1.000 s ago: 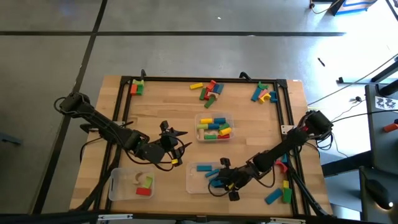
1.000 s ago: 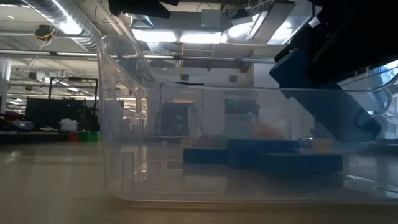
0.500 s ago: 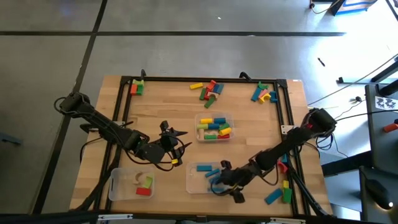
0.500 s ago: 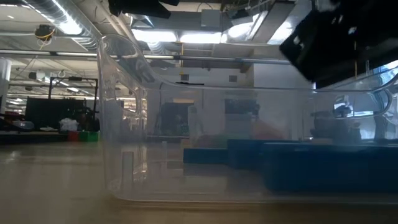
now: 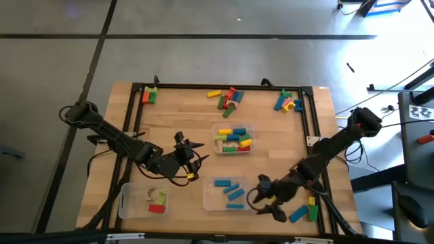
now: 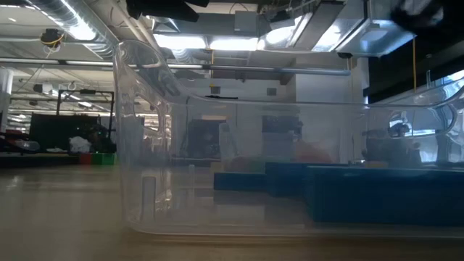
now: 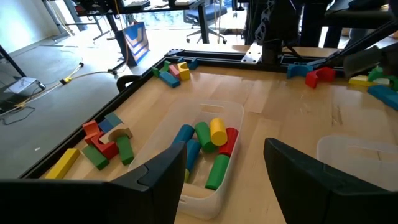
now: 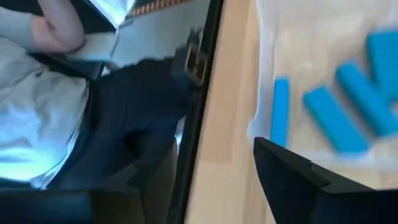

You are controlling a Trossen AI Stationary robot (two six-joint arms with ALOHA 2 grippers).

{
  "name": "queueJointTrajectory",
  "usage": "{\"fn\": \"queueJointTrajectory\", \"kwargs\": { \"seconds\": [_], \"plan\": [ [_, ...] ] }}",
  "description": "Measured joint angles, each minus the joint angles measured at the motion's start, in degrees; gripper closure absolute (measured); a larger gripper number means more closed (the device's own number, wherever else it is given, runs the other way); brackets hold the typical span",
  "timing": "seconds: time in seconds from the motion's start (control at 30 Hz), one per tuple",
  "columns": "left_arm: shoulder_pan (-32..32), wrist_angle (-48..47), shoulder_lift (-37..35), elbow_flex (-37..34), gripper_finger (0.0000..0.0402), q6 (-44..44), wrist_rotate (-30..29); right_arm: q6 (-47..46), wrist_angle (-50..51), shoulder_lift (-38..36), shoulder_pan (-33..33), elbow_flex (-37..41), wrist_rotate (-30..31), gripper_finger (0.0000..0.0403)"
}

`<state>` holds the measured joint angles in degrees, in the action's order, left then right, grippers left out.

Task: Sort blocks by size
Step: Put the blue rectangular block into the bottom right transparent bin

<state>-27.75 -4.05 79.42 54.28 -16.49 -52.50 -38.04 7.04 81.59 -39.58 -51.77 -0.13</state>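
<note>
I see right claw (image 5: 271, 205) wide, empty, just right of the tray (image 5: 211, 200) holding blue blocks (image 5: 228, 188). Left claw (image 5: 190, 153) hangs wide and empty mid-bench (image 5: 176, 118).

Wooden table (image 5: 183, 129) with a black frame along its edges, seen from above. Directly on it: a clear tray (image 5: 234, 139) at centre holding mixed coloured blocks; a clear tray (image 5: 210, 195) at lower centre holding blue blocks (image 5: 230, 188); a clear tray (image 5: 133, 203) at lower left holding a few red, green and tan pieces. Loose blocks lie on the bare wood in four clusters: upper left corner (image 5: 149, 95), upper centre (image 5: 227, 97), upper right (image 5: 288, 102), and lower right (image 5: 305, 209).
</note>
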Motion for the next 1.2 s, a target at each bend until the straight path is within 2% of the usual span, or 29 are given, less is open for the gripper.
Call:
{"fn": "queueJointTrajectory", "kwargs": {
  "seconds": [0.43,0.57,0.7,0.9,1.2],
  "plan": [
    [-0.02,-0.02,0.00,0.00,0.0192,-0.34,0.00,-32.14,15.49,-0.53,-16.18,0.00,0.98,0.0188],
    [0.00,-0.02,0.00,0.00,0.0192,-0.92,0.00,-39.30,20.75,-0.04,-20.07,0.02,0.90,0.0188],
    [0.00,-0.02,0.00,0.00,0.0192,-0.92,0.00,-42.73,25.27,0.01,-22.96,0.02,1.04,0.0188],
    [0.00,-0.02,0.00,0.00,0.0192,-0.92,0.01,-42.95,30.16,0.55,-27.43,0.02,6.69,0.0188],
    [0.00,-0.04,0.00,0.00,0.0192,-0.92,0.00,-37.89,30.07,7.98,-31.49,0.02,8.58,0.0188]
  ]
}}
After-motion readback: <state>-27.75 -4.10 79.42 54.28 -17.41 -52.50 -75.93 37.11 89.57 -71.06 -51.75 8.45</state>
